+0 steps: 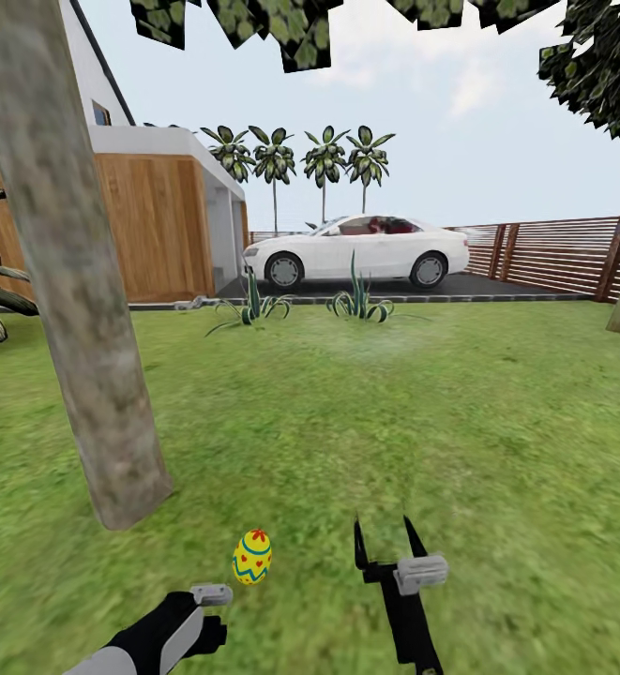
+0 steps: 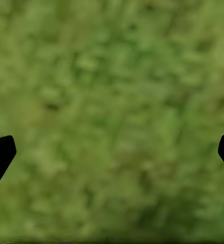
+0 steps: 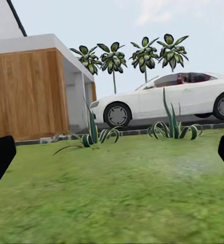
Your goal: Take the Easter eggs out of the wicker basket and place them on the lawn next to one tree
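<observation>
Left claw (image 1: 218,609) points down beside 1 Easter egg (image 1: 251,557).

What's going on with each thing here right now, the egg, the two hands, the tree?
Egg: on the lawn near the tree, free of both grippers.
Left gripper: fingers wide apart, empty, pointing down at grass.
Right gripper: fingers apart, empty, pointing forward.
Tree: trunk leaning, rooted in the lawn.
Car: parked on the driveway.

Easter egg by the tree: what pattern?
Yellow Easter egg, red flowers, blue zigzags; head view.
</observation>
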Motion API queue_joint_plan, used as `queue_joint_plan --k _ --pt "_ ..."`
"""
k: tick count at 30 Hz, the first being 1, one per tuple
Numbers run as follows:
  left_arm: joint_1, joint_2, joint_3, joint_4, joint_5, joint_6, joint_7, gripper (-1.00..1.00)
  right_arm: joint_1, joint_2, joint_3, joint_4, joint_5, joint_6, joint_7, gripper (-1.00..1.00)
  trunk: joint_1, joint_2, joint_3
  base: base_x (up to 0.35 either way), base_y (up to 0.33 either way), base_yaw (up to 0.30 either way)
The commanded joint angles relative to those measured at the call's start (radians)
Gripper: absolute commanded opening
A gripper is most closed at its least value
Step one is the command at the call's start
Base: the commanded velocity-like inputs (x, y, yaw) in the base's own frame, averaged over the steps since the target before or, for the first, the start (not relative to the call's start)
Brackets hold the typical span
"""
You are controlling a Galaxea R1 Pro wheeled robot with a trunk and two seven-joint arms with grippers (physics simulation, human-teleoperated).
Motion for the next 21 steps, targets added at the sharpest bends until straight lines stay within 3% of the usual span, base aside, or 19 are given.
queue_joint_plan --k 1,4,21 --pt "0.005 0.001 -0.008 -0.003 0.01 0.003 0.007 1.0 -0.001 0.0 0.003 0.01 -0.001 -0.003 -0.005 1.0 0.0 0.0 -0.001 0.0 0.0 0.0" --pt "0.026 0.0 -0.007 -0.003 0.01 -0.007 0.007 1.0 -0.001 0.0 0.003 0.036 -0.002 -0.003 -0.008 1.0 0.0 0.0 -0.001 0.0 0.0 0.0" --pt "0.043 -0.001 -0.009 -0.003 0.008 -0.042 0.008 1.0 0.0 -0.003 0.008 0.057 -0.001 -0.003 -0.01 1.0 -0.065 0.119 0.052 0.0 0.0 0.0"
